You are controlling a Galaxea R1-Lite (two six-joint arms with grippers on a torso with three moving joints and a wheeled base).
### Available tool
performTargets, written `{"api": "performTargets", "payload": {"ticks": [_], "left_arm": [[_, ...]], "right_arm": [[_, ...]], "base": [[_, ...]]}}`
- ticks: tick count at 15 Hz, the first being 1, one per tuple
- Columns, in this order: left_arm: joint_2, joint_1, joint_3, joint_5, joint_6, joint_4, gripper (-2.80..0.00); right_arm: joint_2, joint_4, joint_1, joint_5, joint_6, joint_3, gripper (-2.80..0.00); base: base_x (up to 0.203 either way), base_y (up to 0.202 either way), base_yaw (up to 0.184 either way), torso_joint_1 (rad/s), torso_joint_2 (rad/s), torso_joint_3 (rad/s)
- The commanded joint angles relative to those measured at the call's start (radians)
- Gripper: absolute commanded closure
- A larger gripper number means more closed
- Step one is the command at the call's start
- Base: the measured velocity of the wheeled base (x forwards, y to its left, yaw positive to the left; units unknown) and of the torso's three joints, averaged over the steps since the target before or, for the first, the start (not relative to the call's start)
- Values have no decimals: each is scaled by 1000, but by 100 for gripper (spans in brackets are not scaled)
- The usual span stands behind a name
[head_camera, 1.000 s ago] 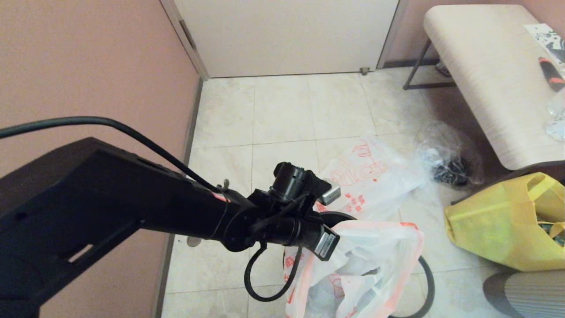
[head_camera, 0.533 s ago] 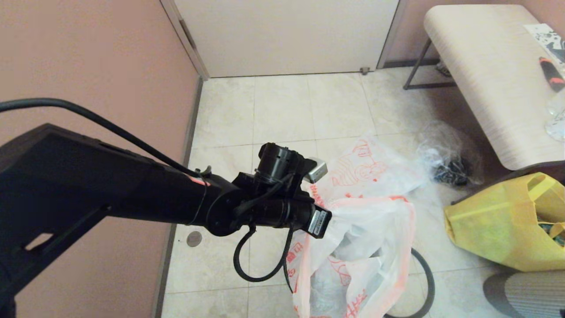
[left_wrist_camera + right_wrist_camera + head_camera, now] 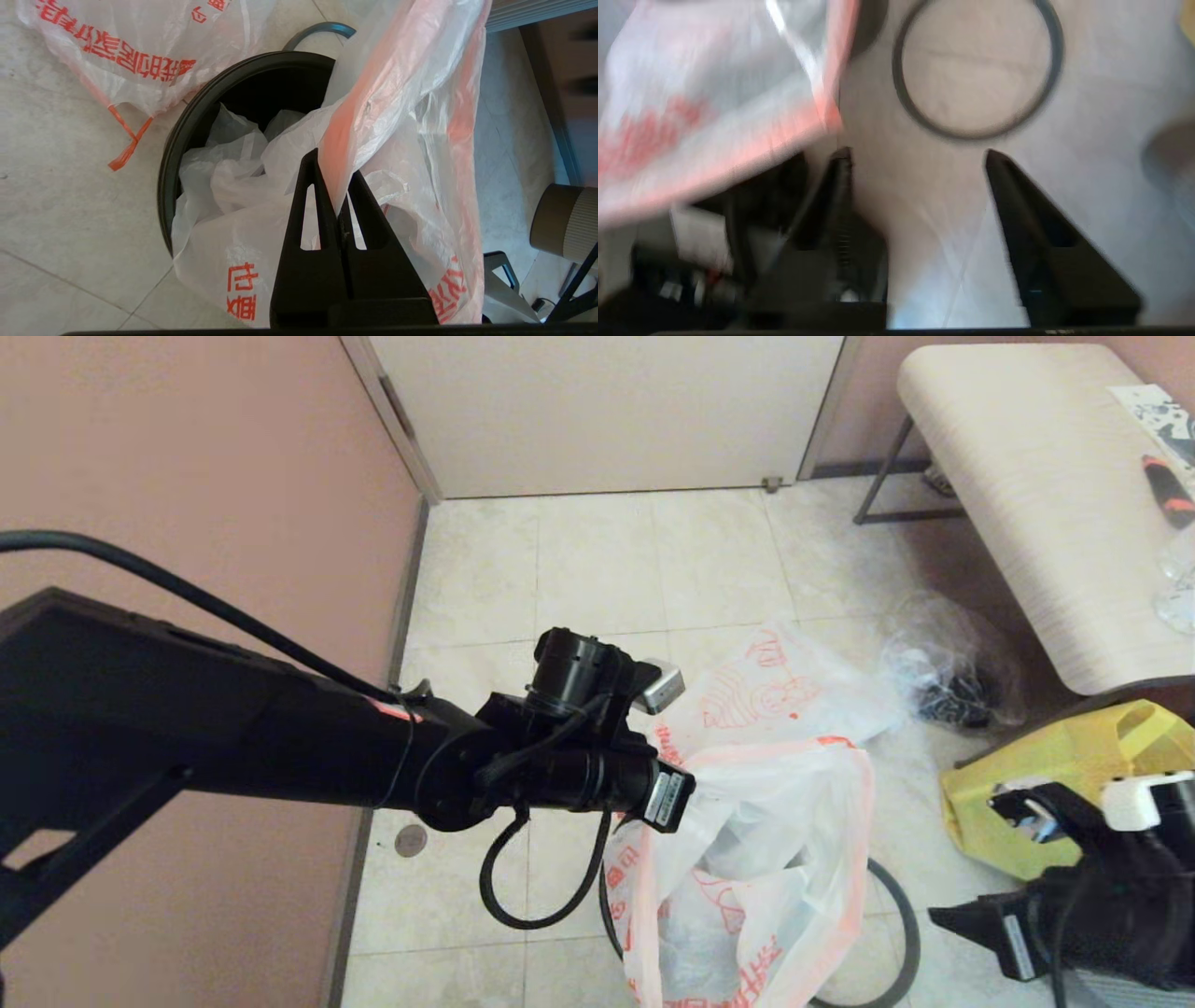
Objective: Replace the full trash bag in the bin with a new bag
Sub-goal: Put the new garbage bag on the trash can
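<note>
My left gripper (image 3: 332, 164) is shut on the orange rim of the new bag (image 3: 756, 859), a thin white bag with orange-red print. It holds the bag's mouth up while the lower part sits in the bin (image 3: 187, 135), a round dark wastebasket. The bin's grey rim hoop (image 3: 904, 933) lies flat on the floor tiles beside it. The old trash bag (image 3: 775, 695) lies on the floor just beyond the bin, its orange handles knotted. My right gripper (image 3: 915, 154) hangs open and empty above the floor near the hoop, at the lower right of the head view (image 3: 976, 859).
A yellow tote bag (image 3: 1055, 756) stands on the floor at the right, partly behind my right arm. A clear bag with dark contents (image 3: 952, 681) lies by a pale bench (image 3: 1027, 476). A pink wall (image 3: 187, 476) runs close on the left and a door closes the far end.
My left arm has lifted the bag higher and drawn it slightly left. My right arm has come into the head view at the lower right, its jaws open.
</note>
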Motion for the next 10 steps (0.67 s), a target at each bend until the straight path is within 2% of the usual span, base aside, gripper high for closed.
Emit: {"api": "performTargets", "payload": {"ticks": [1, 6, 8, 9, 10], "left_arm": [[-18, 11, 10, -1, 2, 0, 0], [-41, 47, 49, -4, 3, -3, 0], [-58, 64, 73, -7, 4, -8, 0], [-66, 74, 79, -7, 6, -12, 0], [-77, 85, 88, -7, 6, -15, 0]], "right_arm": [[193, -168, 59, -22, 14, 3, -280], [315, -355, 156, -50, 72, -32, -280], [397, -425, 176, -94, 76, -64, -280], [434, -462, 180, -112, 76, -86, -97], [459, -491, 182, -121, 71, -115, 0]], "base": [[0, 0, 0, 0, 0, 0], [0, 0, 0, 0, 0, 0], [0, 0, 0, 0, 0, 0], [0, 0, 0, 0, 0, 0], [0, 0, 0, 0, 0, 0]]}}
